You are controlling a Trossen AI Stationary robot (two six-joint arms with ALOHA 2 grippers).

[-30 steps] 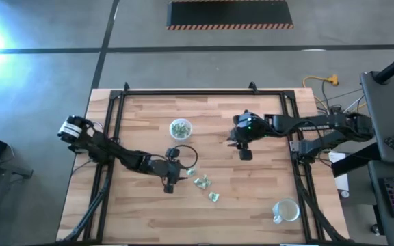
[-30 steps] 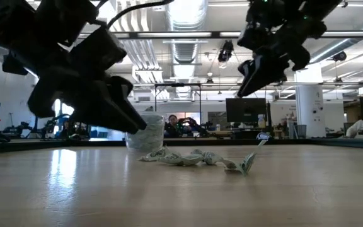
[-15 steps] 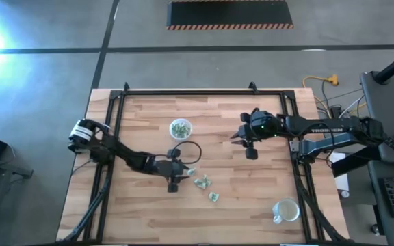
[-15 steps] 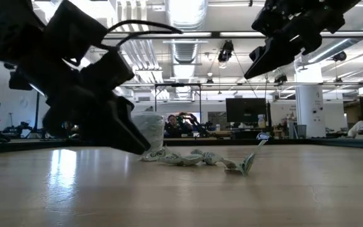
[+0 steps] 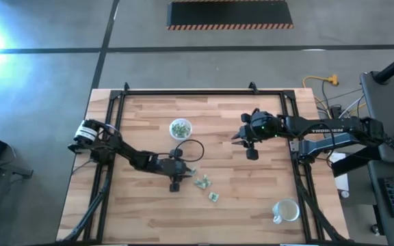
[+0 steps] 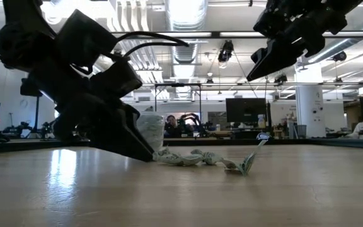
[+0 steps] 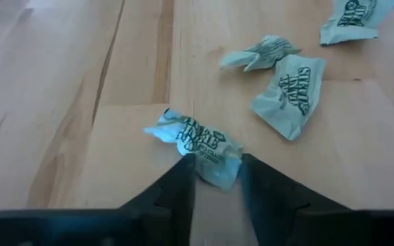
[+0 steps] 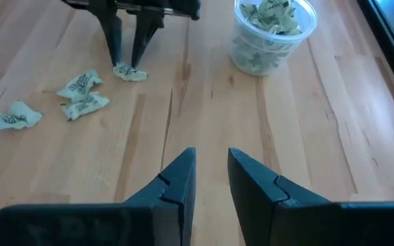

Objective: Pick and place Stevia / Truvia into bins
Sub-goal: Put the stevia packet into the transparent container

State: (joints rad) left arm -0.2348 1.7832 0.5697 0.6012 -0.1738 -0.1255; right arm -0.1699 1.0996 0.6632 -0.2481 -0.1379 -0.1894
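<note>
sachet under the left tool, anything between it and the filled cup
Nothing visible does. The left tool straddles the sachet on the table, and only bare wood lies between it and the filled cup. The other sachets lie on the far side, away from the cup.

Overhead, table-level and two wrist cameras — all share the sachets (image 5: pixel 202 182).

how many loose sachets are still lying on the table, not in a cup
4: one between the left hand's fingers, two side by side just beyond it, one farther out. Others may be hidden.
</note>
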